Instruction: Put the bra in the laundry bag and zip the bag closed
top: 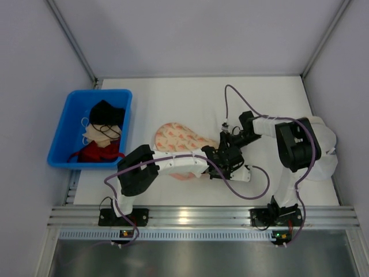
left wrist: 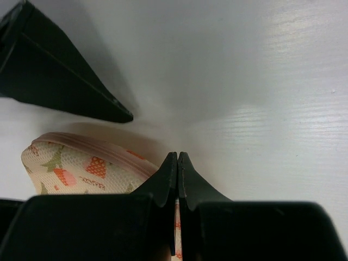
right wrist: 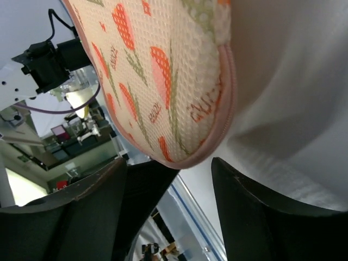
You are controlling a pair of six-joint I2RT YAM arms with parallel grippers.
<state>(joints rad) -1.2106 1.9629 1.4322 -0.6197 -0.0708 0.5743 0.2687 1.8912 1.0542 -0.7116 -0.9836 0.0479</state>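
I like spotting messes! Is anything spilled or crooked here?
Nothing stands out. The laundry bag lies on the table, partly under the left arm, and the clothes sit inside the blue bin.

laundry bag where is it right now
In the top view the laundry bag lies midway across the table, right of the blue bin, with its near edge hidden under the left arm.

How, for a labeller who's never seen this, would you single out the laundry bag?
On the white table, look just right of the blue bin. The laundry bag lies mid-table, partly under the left arm. Unlike the bin's black, beige and red garments, it is a rounded peach-pink mesh pouch with reddish print.
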